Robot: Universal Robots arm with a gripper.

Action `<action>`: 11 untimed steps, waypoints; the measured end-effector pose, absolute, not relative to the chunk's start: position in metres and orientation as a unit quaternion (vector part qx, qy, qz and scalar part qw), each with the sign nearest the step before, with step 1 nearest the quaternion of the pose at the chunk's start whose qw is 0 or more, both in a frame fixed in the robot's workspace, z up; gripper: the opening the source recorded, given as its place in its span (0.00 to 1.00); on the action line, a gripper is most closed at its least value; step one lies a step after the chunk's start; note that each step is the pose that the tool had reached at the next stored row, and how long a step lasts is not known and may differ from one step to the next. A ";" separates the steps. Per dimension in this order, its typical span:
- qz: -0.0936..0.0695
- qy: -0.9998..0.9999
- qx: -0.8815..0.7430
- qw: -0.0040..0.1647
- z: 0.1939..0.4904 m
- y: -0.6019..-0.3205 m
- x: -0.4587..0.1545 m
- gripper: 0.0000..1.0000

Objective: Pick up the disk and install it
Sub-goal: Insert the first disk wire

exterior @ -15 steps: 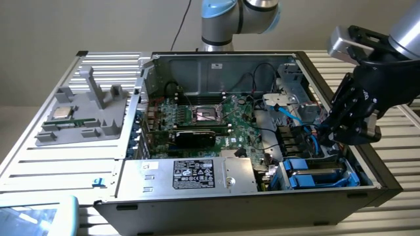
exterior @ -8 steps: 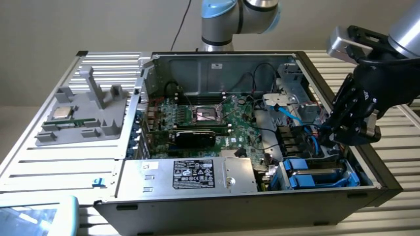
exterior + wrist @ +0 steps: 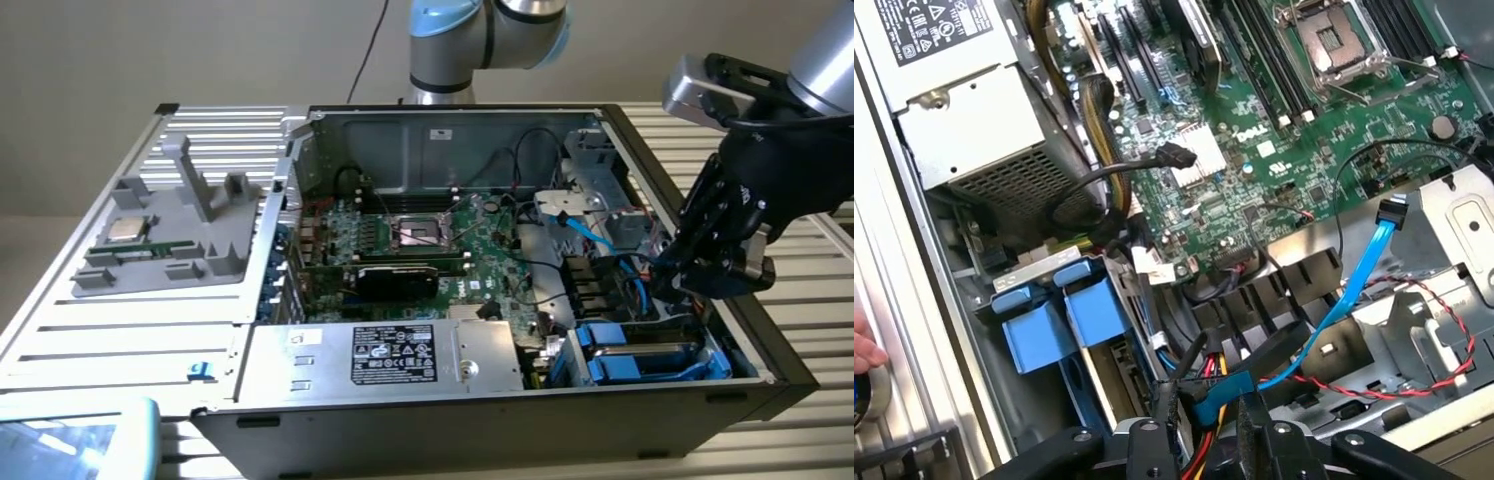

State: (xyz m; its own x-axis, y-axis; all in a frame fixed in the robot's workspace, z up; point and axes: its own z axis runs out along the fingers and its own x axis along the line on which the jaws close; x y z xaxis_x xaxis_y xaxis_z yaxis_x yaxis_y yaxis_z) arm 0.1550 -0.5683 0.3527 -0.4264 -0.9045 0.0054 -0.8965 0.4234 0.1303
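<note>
disk (image 3: 627,362) in its blue carrier sits in the drive bay at the near corner of the open pc case (image 3: 467,425), on the exterior view's right. pincer (image 3: 721,275) hovers just above that bay, fingers partly apart, holding a cable connector.

The arm (image 3: 825,55) slants down from the exterior view's right, its black gripper (image 3: 678,275) hanging inside the case (image 3: 467,425) by its right edge, fingers (image 3: 1147,447) part shut on a cable connector.

A slatted silver-grey metal table (image 3: 94,345) carries an open black desktop computer case (image 3: 534,425) and, towards the exterior view's left, a moulded grey plastic fixture (image 3: 180,240) standing beside it.
</note>
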 end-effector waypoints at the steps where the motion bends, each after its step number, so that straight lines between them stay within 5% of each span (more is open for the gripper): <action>1: -0.052 -0.844 0.533 0.037 0.353 -0.568 0.155 0.35; 11: -0.040 -0.848 0.527 0.035 0.353 -0.568 0.153 0.35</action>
State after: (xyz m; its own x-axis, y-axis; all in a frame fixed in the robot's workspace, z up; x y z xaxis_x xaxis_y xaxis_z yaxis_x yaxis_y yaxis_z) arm 0.1526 -0.5683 0.3529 -0.4413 -0.8972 0.0174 -0.8915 0.4406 0.1052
